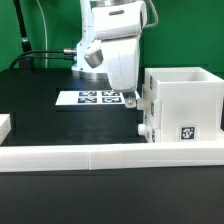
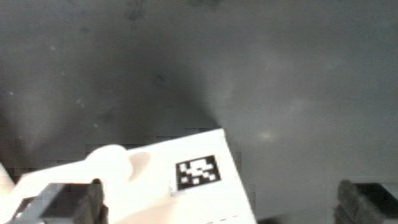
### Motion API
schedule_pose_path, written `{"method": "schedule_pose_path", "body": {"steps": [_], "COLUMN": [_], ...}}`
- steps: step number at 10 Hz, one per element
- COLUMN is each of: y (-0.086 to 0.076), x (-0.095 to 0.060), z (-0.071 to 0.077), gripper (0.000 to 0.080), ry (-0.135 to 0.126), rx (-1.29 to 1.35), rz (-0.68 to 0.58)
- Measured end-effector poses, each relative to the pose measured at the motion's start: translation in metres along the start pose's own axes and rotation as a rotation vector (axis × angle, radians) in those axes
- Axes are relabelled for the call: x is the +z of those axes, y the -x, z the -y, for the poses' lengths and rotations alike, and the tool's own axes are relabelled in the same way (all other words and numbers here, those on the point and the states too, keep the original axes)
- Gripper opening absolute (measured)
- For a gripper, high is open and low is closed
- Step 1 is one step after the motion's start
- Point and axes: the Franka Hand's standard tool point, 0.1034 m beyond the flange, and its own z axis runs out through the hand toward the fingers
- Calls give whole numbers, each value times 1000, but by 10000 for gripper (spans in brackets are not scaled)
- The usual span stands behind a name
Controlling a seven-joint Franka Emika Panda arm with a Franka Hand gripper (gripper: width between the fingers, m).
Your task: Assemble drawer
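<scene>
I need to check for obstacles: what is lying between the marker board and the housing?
In the exterior view, the pincer hangs between marker board and housing, near a knobbed tray.

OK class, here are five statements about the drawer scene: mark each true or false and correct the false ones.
1. The housing stands on the exterior view's right. True.
2. The marker board lies flat on the table. True.
3. The gripper is clamped shut on a tray. False: in the wrist view its fingers stand wide apart, gripping nothing; a white tagged part lies below them.
4. The housing lies tipped on its side. False: it stands upright, open at the top.
5. A long low white wall runs along the front of the table. True.
</scene>
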Motion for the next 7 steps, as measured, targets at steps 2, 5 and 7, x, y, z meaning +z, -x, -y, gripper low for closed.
{"method": "schedule_pose_path", "body": {"steps": [2, 5, 7], "y": [1, 10, 13], "x": [1, -9, -16], "z": [2, 20, 37], "gripper": [649, 649, 649], "ry": [-4, 6, 38], "rx": [14, 53, 107], "rz": [1, 15, 25]}}
